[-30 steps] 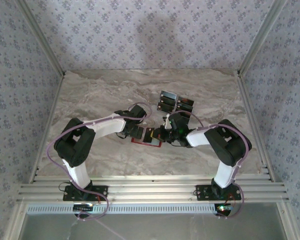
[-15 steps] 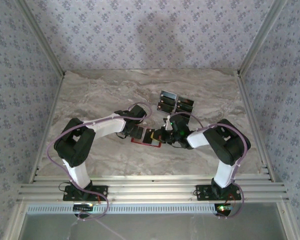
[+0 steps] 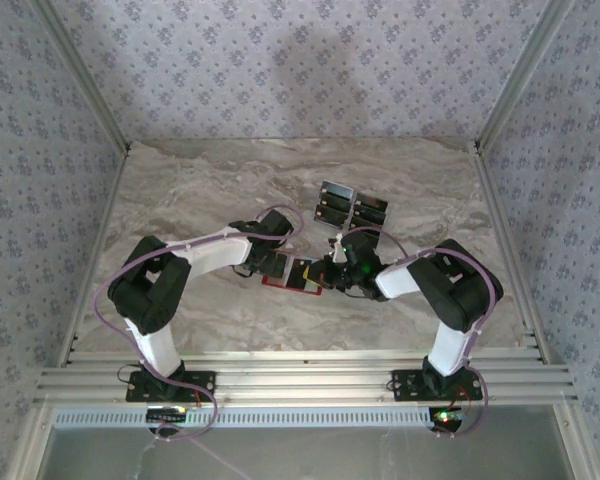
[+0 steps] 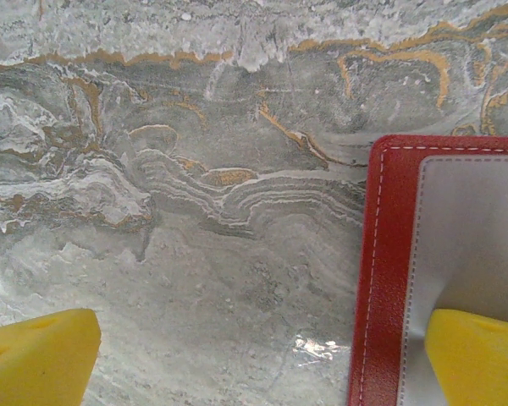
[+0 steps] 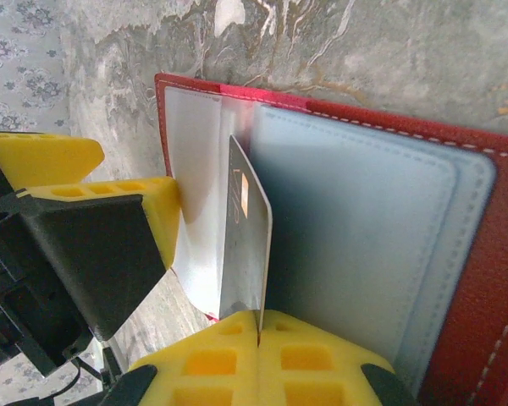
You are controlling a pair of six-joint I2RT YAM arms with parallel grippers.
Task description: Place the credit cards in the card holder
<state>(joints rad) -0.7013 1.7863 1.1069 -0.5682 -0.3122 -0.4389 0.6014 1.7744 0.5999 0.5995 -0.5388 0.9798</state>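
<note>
Card still in right gripper; card holder unmoved.

R tool clamps card edge-on, at pocket of open card holder.

Card holder on table; credit cards behind it, slightly right.

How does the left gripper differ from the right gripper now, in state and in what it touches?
The left gripper is open; the right gripper is shut. The left holds nothing, one finger resting on the card holder; the right pinches a credit card held edge-on over it. Both have yellow fingers.
</note>
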